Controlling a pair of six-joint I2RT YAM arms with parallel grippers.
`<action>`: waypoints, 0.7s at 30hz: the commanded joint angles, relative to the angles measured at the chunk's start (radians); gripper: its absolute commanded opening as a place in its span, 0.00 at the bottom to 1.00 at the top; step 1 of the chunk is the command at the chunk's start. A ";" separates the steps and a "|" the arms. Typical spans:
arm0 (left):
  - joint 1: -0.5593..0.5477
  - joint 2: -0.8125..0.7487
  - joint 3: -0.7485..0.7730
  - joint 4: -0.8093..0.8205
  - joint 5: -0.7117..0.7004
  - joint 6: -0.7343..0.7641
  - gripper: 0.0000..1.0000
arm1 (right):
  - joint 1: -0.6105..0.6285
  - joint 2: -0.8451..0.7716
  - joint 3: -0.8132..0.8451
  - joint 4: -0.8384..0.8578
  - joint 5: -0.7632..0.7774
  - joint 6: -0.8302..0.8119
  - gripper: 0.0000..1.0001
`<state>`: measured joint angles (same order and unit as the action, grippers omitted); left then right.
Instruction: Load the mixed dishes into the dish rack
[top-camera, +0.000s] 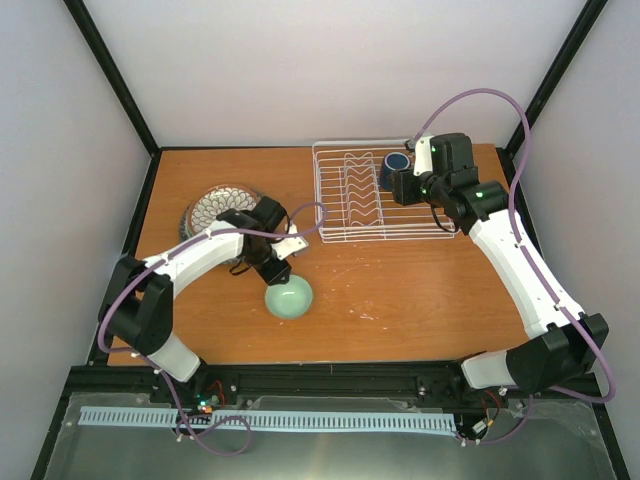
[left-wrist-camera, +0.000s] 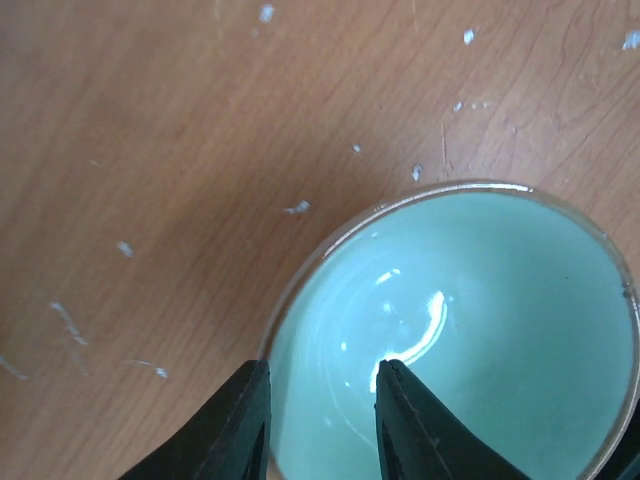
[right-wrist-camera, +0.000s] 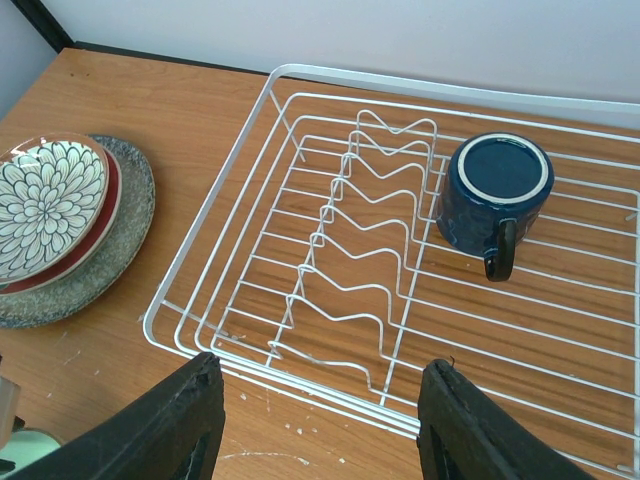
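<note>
Wooden worktop (top-camera: 420, 300), white-flecked, lies bare between the two tools. Rack (right-wrist-camera: 340, 250) sits just beyond the right tool (right-wrist-camera: 320, 365), which is spread wide and carries nothing; the rack's right edge is cut off. Plates (right-wrist-camera: 120, 240) stack left of that tool, clear of the rack, and only rims show under the petal plate (right-wrist-camera: 45, 205). Bowl (left-wrist-camera: 470, 330) stands under the left tool (left-wrist-camera: 322, 370), whose narrow jaws straddle its rim, unpinched. Mug (right-wrist-camera: 490, 195) sits in the rack right of the dividers, handle toward the tool.
</note>
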<state>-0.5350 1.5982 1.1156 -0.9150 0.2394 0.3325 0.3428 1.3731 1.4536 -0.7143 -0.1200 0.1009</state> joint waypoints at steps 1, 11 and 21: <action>-0.005 -0.069 0.041 -0.015 -0.039 0.018 0.31 | 0.009 -0.020 -0.003 0.006 0.006 -0.009 0.54; -0.005 -0.076 -0.022 0.014 -0.076 0.018 0.32 | 0.008 -0.014 0.003 0.000 0.003 -0.010 0.54; -0.005 0.001 -0.011 0.031 -0.073 0.035 0.32 | 0.009 -0.013 0.002 -0.002 0.010 -0.013 0.54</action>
<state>-0.5350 1.5768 1.0901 -0.9039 0.1646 0.3374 0.3428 1.3731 1.4536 -0.7151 -0.1196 0.0956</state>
